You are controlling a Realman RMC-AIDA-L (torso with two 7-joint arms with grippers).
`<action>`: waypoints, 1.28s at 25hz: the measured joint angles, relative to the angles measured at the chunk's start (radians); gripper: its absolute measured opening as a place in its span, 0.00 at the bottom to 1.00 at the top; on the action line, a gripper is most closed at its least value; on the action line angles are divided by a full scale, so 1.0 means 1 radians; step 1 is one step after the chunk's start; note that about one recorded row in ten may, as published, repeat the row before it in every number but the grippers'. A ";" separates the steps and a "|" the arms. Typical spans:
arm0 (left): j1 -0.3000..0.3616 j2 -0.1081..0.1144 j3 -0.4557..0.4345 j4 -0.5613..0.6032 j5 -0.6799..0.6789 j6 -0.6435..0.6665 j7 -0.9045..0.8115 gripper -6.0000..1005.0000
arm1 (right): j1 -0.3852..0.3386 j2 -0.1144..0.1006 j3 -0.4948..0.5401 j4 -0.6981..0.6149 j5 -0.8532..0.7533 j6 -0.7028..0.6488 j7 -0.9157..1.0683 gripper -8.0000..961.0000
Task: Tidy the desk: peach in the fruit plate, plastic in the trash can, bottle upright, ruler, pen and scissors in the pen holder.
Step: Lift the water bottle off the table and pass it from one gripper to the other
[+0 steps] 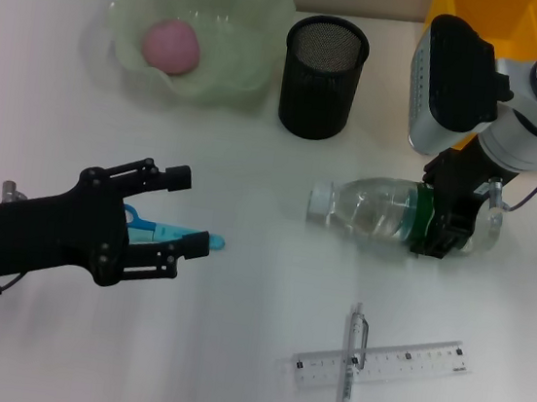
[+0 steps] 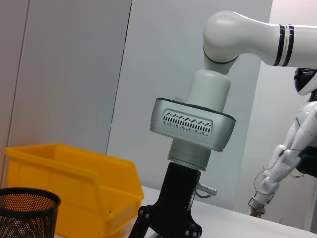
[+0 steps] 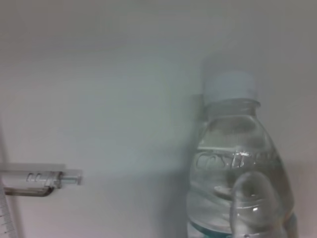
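Under my right end effector [image 1: 450,226] the bottle [image 1: 370,209] lies on its side on the table [image 1: 230,353], fingers closed around its lower body so I can tip it upright. Just beyond my open left end effector [image 1: 176,221] lie the scissors [image 1: 171,234].

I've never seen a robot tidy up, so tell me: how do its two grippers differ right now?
The right gripper reaches down around the lying bottle, while the left gripper hangs open and empty over the blue scissors. The right sits near the yellow bin, the left at the table's near left. Both are black.
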 joint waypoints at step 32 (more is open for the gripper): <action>-0.011 0.000 -0.054 0.007 -0.003 0.005 0.000 0.81 | -0.214 -0.010 0.025 -0.325 0.286 -0.123 -0.018 0.79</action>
